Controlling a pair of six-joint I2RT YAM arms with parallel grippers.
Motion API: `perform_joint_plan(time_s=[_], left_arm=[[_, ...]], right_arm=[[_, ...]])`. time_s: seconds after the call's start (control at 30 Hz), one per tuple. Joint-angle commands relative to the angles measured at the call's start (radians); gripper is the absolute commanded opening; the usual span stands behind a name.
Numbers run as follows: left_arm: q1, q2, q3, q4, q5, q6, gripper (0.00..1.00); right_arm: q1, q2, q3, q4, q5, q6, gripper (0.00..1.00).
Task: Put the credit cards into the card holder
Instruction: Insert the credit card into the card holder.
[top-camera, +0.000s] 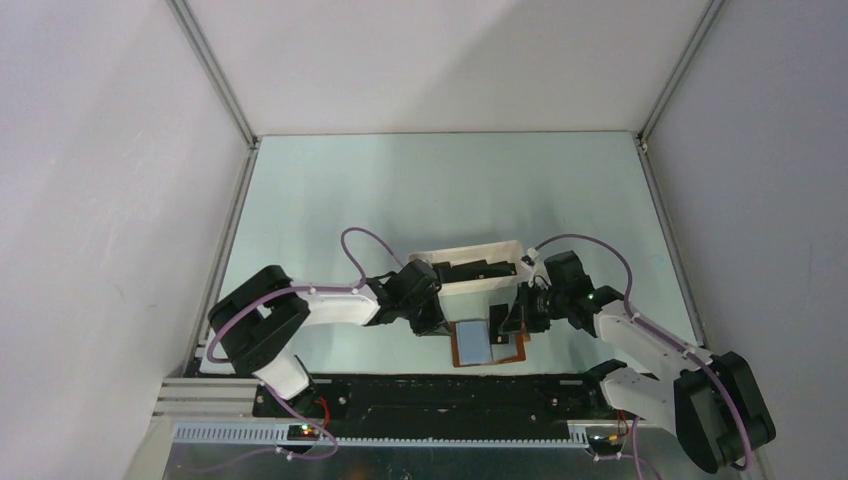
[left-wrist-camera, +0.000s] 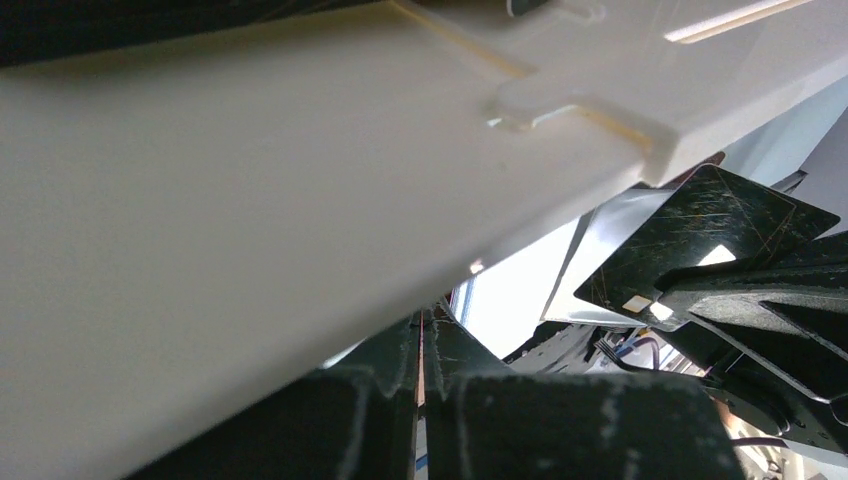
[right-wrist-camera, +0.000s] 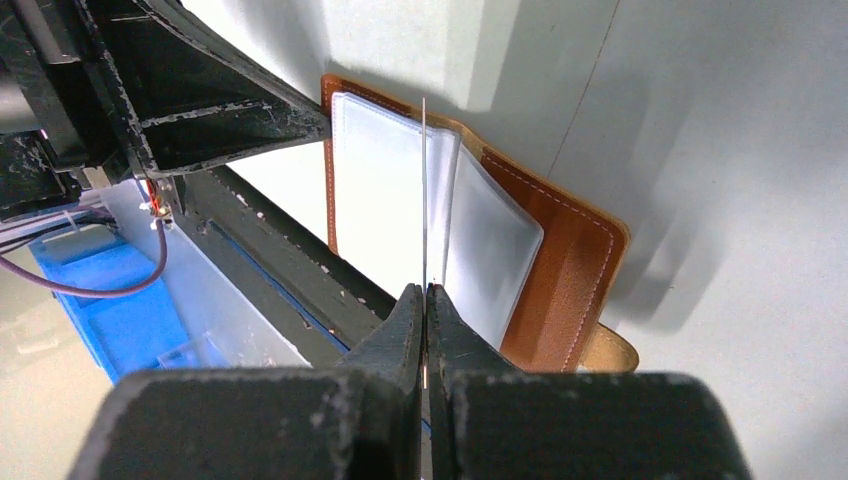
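The card holder (top-camera: 478, 345) lies open on the table near the front edge, brown with pale inner pockets (right-wrist-camera: 380, 190). My left gripper (top-camera: 445, 325) is shut on its left edge; a thin brown sliver shows between the fingertips in the left wrist view (left-wrist-camera: 421, 340). My right gripper (top-camera: 512, 322) is shut on a black credit card (top-camera: 497, 325), held on edge just above the pockets (right-wrist-camera: 424, 200). The same card shows flat-on in the left wrist view (left-wrist-camera: 700, 240). More dark cards (top-camera: 480, 268) lie in the white tray (top-camera: 480, 288).
The white tray stands right behind the wallet and fills most of the left wrist view (left-wrist-camera: 250, 200). A black rail (top-camera: 450, 395) runs along the table's front edge. A blue bin (right-wrist-camera: 120, 300) sits below it. Grey walls close in the table.
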Motion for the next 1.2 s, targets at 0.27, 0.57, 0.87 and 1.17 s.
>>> perform_joint_plan(time_s=[0.27, 0.57, 0.87, 1.17], left_arm=[[0.000, 0.039, 0.010, -0.051, -0.042, 0.042, 0.00], [-0.002, 0.047, 0.014, -0.053, -0.037, 0.046, 0.00], [-0.001, 0.052, 0.018, -0.051, -0.036, 0.047, 0.00], [-0.001, 0.053, 0.017, -0.052, -0.035, 0.048, 0.00]], right_arm=[[-0.001, 0.105, 0.020, 0.048, -0.013, -0.009, 0.00], [-0.001, 0.114, 0.020, 0.071, -0.036, 0.009, 0.00], [0.000, 0.019, 0.024, -0.015, -0.007, 0.005, 0.00], [0.000, 0.041, 0.026, -0.011, -0.004, 0.001, 0.00]])
